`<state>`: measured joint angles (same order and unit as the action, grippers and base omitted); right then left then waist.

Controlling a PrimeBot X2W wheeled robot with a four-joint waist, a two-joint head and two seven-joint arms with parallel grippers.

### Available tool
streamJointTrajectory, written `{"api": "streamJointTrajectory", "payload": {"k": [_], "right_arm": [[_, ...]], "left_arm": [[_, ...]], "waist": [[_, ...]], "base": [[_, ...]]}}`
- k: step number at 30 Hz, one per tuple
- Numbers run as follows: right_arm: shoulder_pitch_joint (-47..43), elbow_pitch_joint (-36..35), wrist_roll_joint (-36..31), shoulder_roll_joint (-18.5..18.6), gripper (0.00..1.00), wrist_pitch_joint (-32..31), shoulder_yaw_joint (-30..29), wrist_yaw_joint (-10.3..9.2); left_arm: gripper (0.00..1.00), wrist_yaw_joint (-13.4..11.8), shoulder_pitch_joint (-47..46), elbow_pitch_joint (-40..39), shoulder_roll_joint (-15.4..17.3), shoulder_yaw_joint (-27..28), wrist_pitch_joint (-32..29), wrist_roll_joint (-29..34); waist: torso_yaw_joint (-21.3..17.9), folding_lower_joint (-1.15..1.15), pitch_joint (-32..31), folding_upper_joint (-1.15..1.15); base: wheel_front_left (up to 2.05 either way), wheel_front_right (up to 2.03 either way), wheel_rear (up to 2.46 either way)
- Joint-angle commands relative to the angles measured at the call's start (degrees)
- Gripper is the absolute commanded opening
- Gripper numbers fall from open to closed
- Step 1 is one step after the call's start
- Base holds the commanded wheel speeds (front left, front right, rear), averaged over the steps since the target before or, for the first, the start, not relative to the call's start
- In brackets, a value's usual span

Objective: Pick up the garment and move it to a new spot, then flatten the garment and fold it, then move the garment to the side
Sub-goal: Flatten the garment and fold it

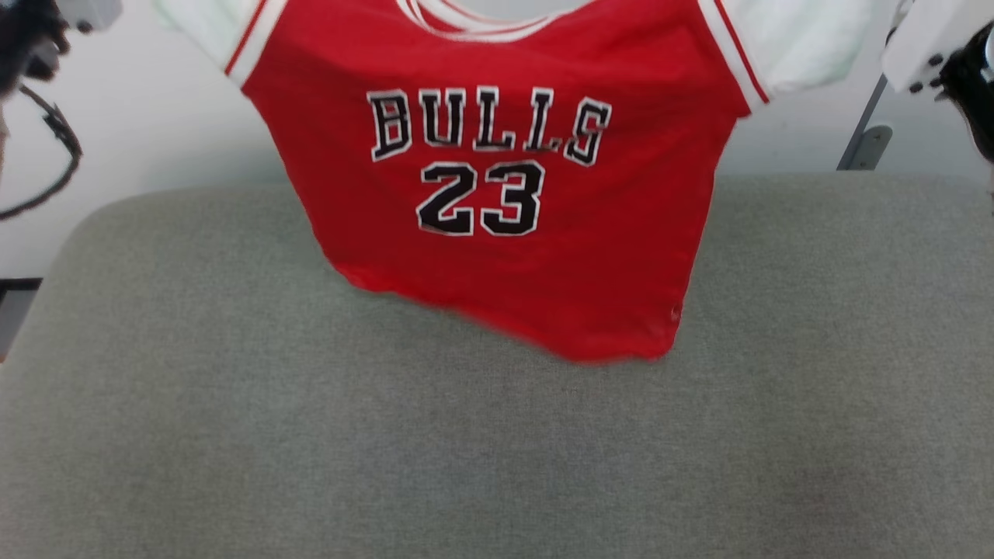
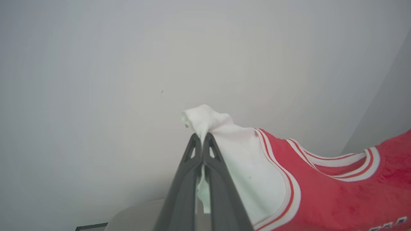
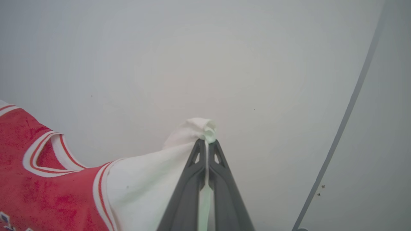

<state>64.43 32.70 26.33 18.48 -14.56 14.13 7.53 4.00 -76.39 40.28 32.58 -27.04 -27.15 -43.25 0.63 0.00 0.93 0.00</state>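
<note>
Item under inspection: the garment [image 1: 497,194], a red jersey with white short sleeves and black "BULLS 23" lettering; it hangs in the air, spread wide by its two sleeves, front toward the head camera and lettering upright and readable; the striped neck trim sits at the top edge of the head view. The lower hem hangs slanted, lower on the robot's right side, over the far part of a grey padded surface [image 1: 497,450]; whether the hem touches that surface cannot be told.

Left gripper [image 2: 202,136]: fingers clenched together on the white cloth of one sleeve; a tuft of cloth sticks out past the tips, and the red body with its striped armhole trim runs off to the right in that view.

Right gripper [image 3: 207,141]: likewise clamped on the other white sleeve, a small bunch of cloth above the tips; the red body lies to the left in that view.

Surroundings: a plain pale wall [image 1: 155,116] behind the garment; a dark looped cable [image 1: 54,147] at the left edge of the head view; a grey slanted strut [image 1: 862,132] at the right, beyond the padded surface.
</note>
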Motion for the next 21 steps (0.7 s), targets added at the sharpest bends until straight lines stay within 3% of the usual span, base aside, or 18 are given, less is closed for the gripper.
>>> {"api": "streamJointTrajectory", "payload": {"k": [1, 11, 21], "right_arm": [[0.78, 0.39, 0.40, -0.12, 0.00, 0.24, 0.38, -0.08], [7.13, 6.00, 4.82, -0.15, 0.00, 0.97, 3.72, -0.08], [18.59, 12.42, 0.48, 0.89, 0.00, 8.01, 6.68, -0.08]], "left_arm": [[0.00, 0.11, -0.70, 0.32, -0.08, 0.09, 0.35, 0.20], [0.00, 1.65, -7.16, 4.71, -1.68, -1.51, 0.47, 1.06], [0.00, 2.09, -15.77, 7.01, -4.12, -1.49, 5.71, 2.32]], "waist": [[0.25, 0.00, -0.78, 0.00], [0.99, 0.00, 0.70, 0.00], [2.27, 0.00, 14.86, 0.00]], "base": [[0.00, 0.00, 0.00], [0.00, 0.00, 0.00], [0.00, 0.00, 0.00]]}}
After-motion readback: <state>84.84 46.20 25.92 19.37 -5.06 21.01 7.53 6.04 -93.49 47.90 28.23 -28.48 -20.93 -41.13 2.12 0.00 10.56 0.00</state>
